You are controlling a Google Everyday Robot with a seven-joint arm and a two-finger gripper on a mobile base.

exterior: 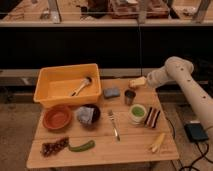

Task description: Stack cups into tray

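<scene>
The yellow tray [47,82] stands at the back left of the wooden table and holds a utensil [81,86]. A small dark grey metal cup [129,96] stands upright right of centre. In front of it, the pale green cup [137,110] appears to sit inside the wider cream-white cup [137,119]. My gripper [138,82] hangs at the end of the white arm over the table's back right part. It is just behind and to the right of the metal cup, apart from it.
An orange-brown bowl [57,117] and a dark bowl with crumpled stuff [87,115] sit in front of the tray. Also on the table are a grey sponge [111,92], fork [114,125], striped block [152,117], banana [157,142], green vegetable [81,146] and dark cluster [54,146]. A black device [196,132] lies on the floor at right.
</scene>
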